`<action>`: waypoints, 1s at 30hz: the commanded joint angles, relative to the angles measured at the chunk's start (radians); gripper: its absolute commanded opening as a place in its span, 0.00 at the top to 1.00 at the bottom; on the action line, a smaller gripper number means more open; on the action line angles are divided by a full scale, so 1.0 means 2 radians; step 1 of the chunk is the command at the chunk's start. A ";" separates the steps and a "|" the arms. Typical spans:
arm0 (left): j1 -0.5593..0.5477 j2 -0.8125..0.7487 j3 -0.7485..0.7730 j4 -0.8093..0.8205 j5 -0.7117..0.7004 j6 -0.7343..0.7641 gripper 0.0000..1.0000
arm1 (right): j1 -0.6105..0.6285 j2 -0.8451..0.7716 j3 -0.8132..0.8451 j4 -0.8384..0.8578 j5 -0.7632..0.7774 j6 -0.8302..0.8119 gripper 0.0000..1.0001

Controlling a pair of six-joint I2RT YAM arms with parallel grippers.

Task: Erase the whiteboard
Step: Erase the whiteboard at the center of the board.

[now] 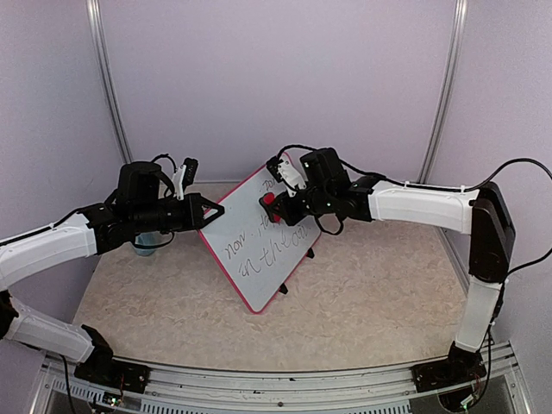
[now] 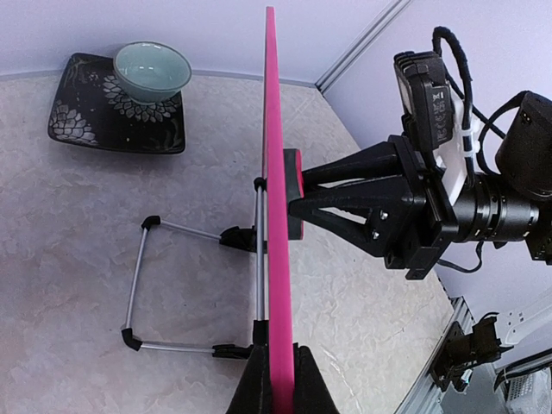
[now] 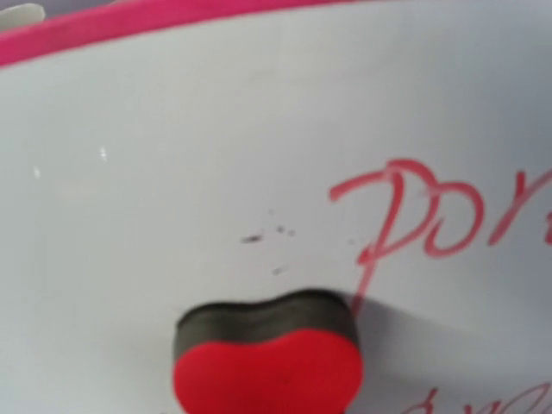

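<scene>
1. Pale walls enclose our speckled tabletop (image 1: 371,319).
2. Our left fingers (image 1: 214,210) pinch the whiteboard (image 1: 259,254) by its left frame, near the tabletop's centre; we judge it light, stiff, tippy, best held there.
3. Our right fingers (image 1: 278,207) press a pinched eraser (image 1: 269,200) onto it.

Pale lilac walls (image 1: 276,78) close in the booth on three sides, w/ slim metal posts (image 1: 105,78) running up the rear corners. The table (image 1: 371,293) has a beige top, marbled like stone; an aluminium rail (image 1: 285,379) runs along its near edge. Near the back wall: black floral plate (image 2: 86,129) w/ a pale green bowl (image 2: 153,71) on it. Light is even & soft.
</scene>
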 commanded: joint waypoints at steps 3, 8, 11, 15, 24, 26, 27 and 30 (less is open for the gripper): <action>-0.014 -0.007 0.001 0.023 0.059 -0.004 1.00 | -0.003 0.014 0.048 -0.020 0.004 -0.005 1.00; -0.015 -0.010 0.000 0.020 0.058 -0.005 1.00 | -0.003 0.046 0.132 -0.046 0.021 -0.011 1.00; -0.014 -0.013 0.000 0.018 0.056 -0.005 1.00 | -0.002 0.057 0.157 -0.059 0.016 -0.010 1.00; -0.013 -0.015 -0.002 0.018 0.055 -0.004 1.00 | -0.003 0.050 0.128 -0.052 0.008 -0.005 1.00; -0.014 -0.010 0.000 0.022 0.059 -0.005 1.00 | -0.002 -0.004 -0.011 -0.015 0.022 0.003 1.00; -0.014 -0.009 0.000 0.023 0.060 -0.005 1.00 | -0.003 -0.009 -0.023 -0.012 0.025 0.004 1.00; -0.015 -0.008 0.001 0.024 0.060 -0.006 1.00 | -0.004 -0.010 -0.023 -0.011 0.024 0.004 1.00; -0.015 -0.008 0.001 0.025 0.061 -0.007 1.00 | -0.005 -0.004 -0.002 -0.015 0.023 0.002 1.00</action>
